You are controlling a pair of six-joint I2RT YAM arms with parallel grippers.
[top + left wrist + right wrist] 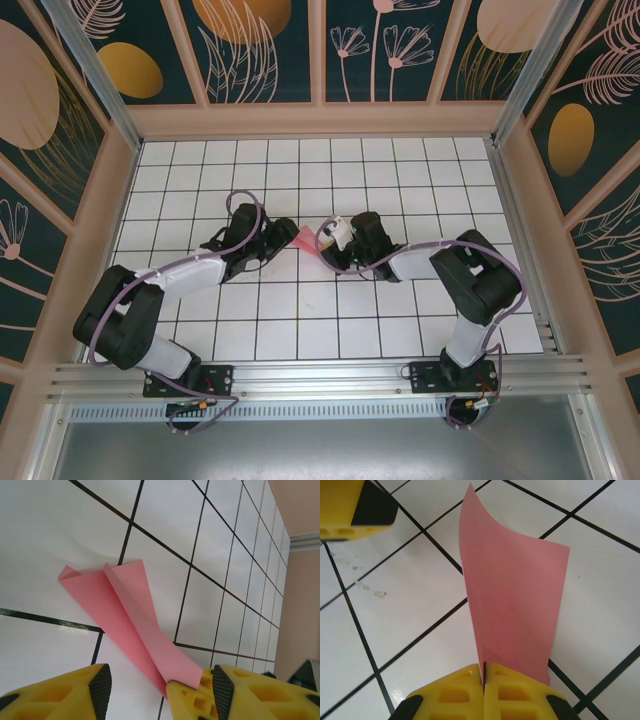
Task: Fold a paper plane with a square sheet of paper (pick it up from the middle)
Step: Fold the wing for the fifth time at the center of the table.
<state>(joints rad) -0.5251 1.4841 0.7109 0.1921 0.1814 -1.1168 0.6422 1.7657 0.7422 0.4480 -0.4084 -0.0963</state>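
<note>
The right claw (483,674) is pinched fully shut on the narrow end of the paper plane (515,595). This pink-red folded piece widens straight ahead of the fingertips, one far corner curled, over the white-tiled surface (395,630). The left claw (160,677) stands wide open and grips nothing. The plane's narrow end sits in the gap between its fingers, nearer the right-hand one. From there the creased body runs away ahead and to the left of that claw, lying low on the tiles. Seen from above, the two claws face each other closely, with the paper between them.
</note>
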